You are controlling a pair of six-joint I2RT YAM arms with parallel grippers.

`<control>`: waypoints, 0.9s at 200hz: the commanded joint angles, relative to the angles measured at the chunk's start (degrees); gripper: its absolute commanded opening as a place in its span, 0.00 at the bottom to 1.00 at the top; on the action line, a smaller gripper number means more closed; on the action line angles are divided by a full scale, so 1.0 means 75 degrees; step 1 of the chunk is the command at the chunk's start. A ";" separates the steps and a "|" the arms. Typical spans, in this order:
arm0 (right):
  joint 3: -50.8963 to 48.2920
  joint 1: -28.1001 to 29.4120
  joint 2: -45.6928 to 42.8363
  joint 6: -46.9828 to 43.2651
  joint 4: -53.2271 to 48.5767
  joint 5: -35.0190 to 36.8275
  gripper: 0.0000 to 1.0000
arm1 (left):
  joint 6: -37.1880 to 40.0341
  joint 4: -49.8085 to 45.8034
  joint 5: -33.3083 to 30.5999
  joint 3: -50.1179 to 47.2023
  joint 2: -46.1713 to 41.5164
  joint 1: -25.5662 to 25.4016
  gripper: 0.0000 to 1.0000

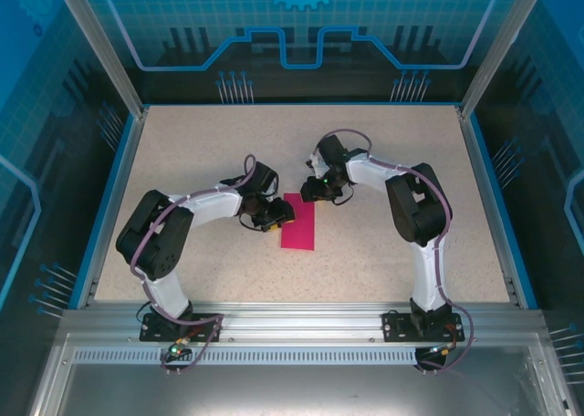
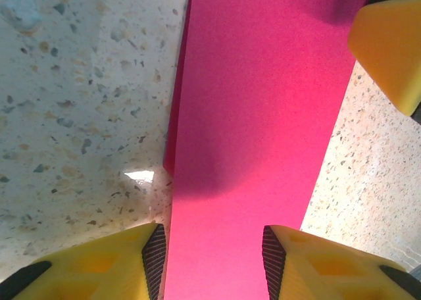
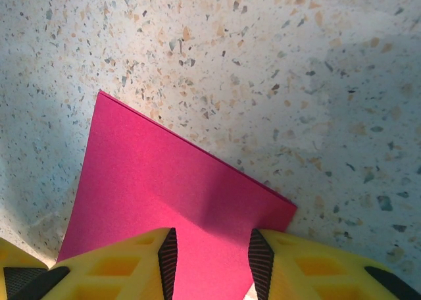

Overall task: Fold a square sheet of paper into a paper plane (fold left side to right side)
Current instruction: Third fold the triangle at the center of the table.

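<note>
Speckled beige tabletop (image 1: 383,151) is seen inside a blue-rimmed bay walled with translucent blue panels (image 1: 301,33). Near its middle the sheet of paper (image 1: 298,224) is laid flat: plain magenta-pink, unmarked, folded into a narrow oblong. In the overhead view its long axis is set roughly from 12 to 6 o'clock, with square short ends.

The left gripper (image 1: 276,213) is placed at the oblong's 10 o'clock edge and the right gripper (image 1: 319,194) at its 12 o'clock end.

Layering that cannot be made out from above is shown by the left wrist view. A darker lower layer is exposed along the 9 o'clock long edge, and the strip is seen running from 6 towards 12 o'clock. There the left gripper's jaws are held apart with pink paper visible in the gap, and a yellow finger (image 2: 388,43) of the right gripper is seen at 2 o'clock.

In the right wrist view one short end of the sheet is shown, with a crisp corner pointing to 10 o'clock. The right gripper's jaws are likewise parted above the paper. Whether either set of fingertips is pressed onto the sheet cannot be told.
</note>
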 commanded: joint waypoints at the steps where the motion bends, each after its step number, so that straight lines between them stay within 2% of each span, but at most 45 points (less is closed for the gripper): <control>1: -0.0151 -0.0019 0.0424 -0.0129 -0.0270 0.0053 0.38 | -0.0105 0.0089 0.0172 -0.0186 -0.0243 -0.0078 0.47; 56: -0.0159 -0.0018 0.0400 -0.0141 -0.0277 0.0042 0.38 | -0.0007 -0.0144 -0.0153 -0.0216 -0.0235 -0.0081 0.48; 99: -0.0162 -0.0018 0.0400 -0.0129 -0.0274 0.0019 0.38 | 0.0046 0.0276 0.0171 -0.0186 0.0095 -0.0075 0.48; 180: -0.0145 -0.0019 0.0389 -0.0143 -0.0283 0.0005 0.38 | 0.0131 0.0414 0.0275 -0.0274 0.0184 -0.0086 0.40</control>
